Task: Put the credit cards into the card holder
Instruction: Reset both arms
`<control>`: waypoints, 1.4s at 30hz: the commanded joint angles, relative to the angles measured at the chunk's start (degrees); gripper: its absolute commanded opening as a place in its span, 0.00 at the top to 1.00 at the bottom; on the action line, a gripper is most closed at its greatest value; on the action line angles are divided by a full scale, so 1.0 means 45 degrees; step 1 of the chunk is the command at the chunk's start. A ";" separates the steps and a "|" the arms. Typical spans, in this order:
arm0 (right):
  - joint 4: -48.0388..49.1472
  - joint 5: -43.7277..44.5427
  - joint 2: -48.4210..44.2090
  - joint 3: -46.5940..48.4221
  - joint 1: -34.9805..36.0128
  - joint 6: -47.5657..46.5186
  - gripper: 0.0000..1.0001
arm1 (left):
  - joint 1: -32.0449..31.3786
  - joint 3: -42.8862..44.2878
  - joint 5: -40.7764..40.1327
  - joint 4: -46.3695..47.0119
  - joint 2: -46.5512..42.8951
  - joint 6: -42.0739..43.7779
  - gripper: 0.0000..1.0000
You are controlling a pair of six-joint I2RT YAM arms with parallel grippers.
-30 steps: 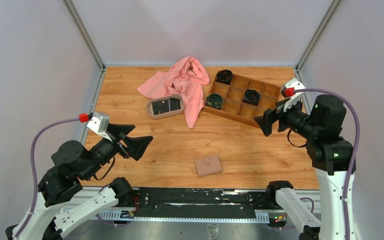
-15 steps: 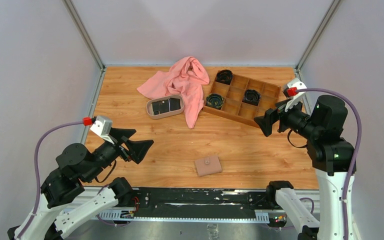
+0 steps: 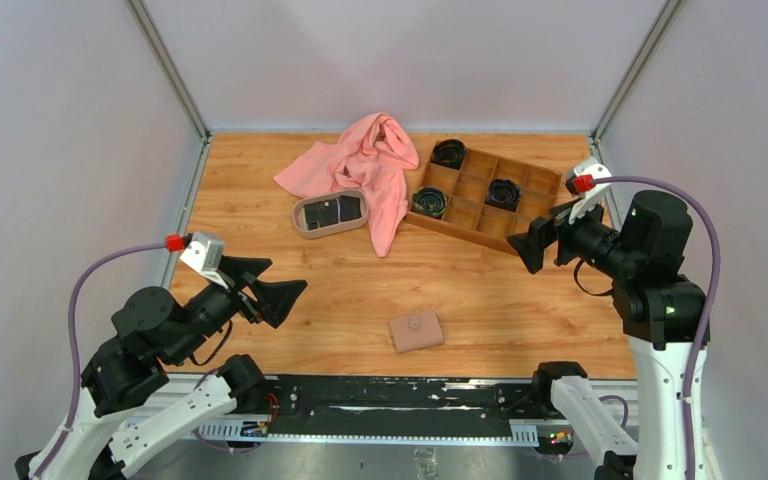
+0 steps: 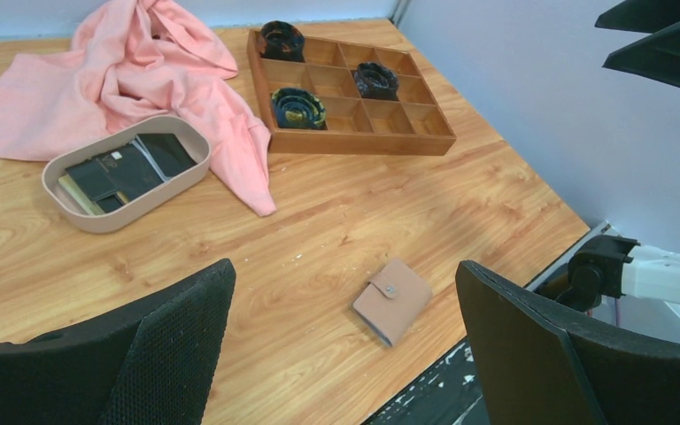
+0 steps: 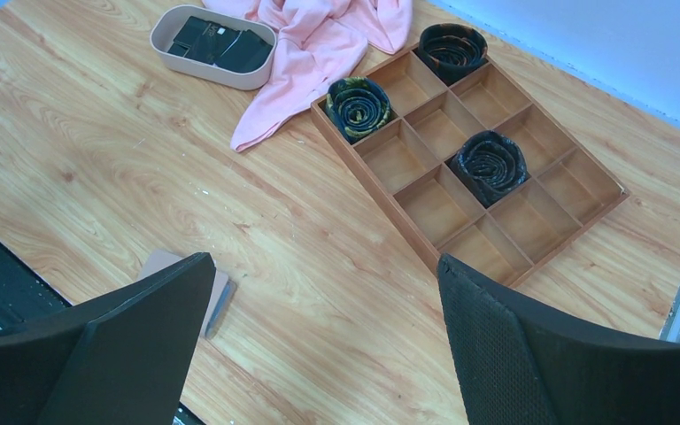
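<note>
The left gripper hangs above the table with its jaws spread wide and nothing between them, and over the last second it has drawn back toward its own base and dropped a little, then held steady for the last half second; the right gripper has hardly moved at all, hovering just off the near corner of the wooden divider tray, its fingers likewise parted and empty. Nothing on the table has shifted in that time. The card holder, a small tan snap wallet, lies shut and flat on the bare wood, well on the near side of the oval dish and apart from it, close to the table's front edge. That dish, whose far side touches the pink cloth, holds several dark flat cards lying loosely overlapped; how many there are cannot be counted. So cards are in the dish and the holder is closed, with neither arm touching either. The left arm's small retreat reads as settling or repositioning rather than a reach toward anything, and it brings no card nearer the holder. Whether the shut holder already contains cards cannot be seen. As things lie, the cards visible in the dish are outside the holder, and any transfer would need it opened.
</note>
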 commanded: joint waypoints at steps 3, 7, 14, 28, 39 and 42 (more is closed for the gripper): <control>-0.0060 -0.0114 -0.0181 -0.0227 -0.0257 0.0032 0.00 | 0.0063 -0.0091 -0.0005 0.0024 -0.0107 -0.0004 0.00; -0.0047 -0.0075 -0.0236 -0.0233 -0.0298 0.0037 0.00 | 0.0063 -0.0100 0.0033 0.0024 -0.0102 -0.0007 0.00; -0.0047 -0.0100 -0.0267 -0.0242 -0.0298 0.0062 0.00 | 0.0066 -0.0299 0.0056 0.0005 -0.0362 -0.0115 0.00; -0.0047 -0.0067 -0.0421 -0.0372 -0.0298 0.0073 0.00 | 0.0064 -0.0471 0.0073 -0.0005 -0.0544 -0.0184 0.00; -0.0047 0.0005 -0.0458 -0.0374 -0.0298 0.0071 0.00 | 0.0063 -0.0612 0.0073 0.0005 -0.0720 -0.0223 0.00; -0.0047 0.0027 -0.0463 -0.0388 -0.0298 0.0071 0.00 | 0.0063 -0.0637 0.0044 0.0005 -0.0790 -0.0223 0.00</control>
